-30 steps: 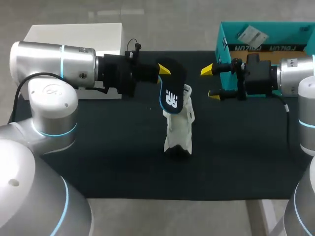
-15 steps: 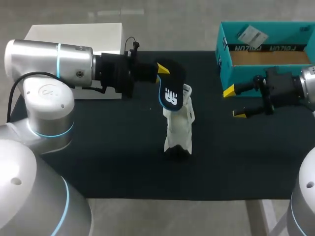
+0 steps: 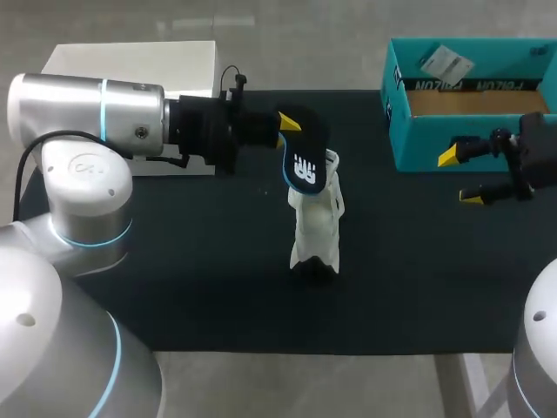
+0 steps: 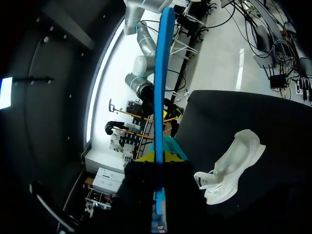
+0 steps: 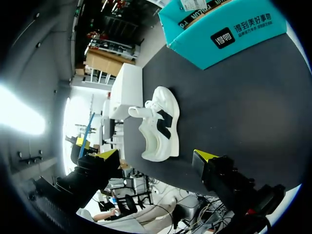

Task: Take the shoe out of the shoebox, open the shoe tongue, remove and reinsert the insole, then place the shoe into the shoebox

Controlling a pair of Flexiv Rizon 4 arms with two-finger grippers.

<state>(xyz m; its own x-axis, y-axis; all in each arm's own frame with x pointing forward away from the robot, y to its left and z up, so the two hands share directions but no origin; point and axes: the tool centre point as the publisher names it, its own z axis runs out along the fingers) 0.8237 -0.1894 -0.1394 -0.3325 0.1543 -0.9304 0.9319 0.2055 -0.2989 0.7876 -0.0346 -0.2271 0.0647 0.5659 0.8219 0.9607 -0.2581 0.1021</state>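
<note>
Our right arm has drawn back from beside the shoe (image 3: 318, 228) toward the right edge of the surface (image 3: 174, 279). Its gripper (image 3: 462, 177) now hangs just in front of the teal shoebox (image 3: 418, 144), while the left arm has barely shifted.

The left gripper (image 3: 285, 131) pinches the top of the black, blue-edged insole (image 3: 303, 164) between closed fingers, letting it hang over the white shoe. We judge the insole is out and kept close above the opening so that it can go back in. The right fingers stand wide apart with nothing between them, probably withdrawn to leave room. The shoe sits mid-surface, well apart from the shoebox.

From overhead we cannot tell whether the insole's lower end touches the shoe. The left wrist view settles it: the insole (image 4: 158, 97) runs edge-on as a thin blue strip straight out of the gripper (image 4: 158, 161), with the shoe (image 4: 229, 168) off to one side and apart from it. The right wrist view shows the shoe (image 5: 161, 124) ahead of its spread gripper (image 5: 156, 158), and its dark side marking, hidden from above.
</note>
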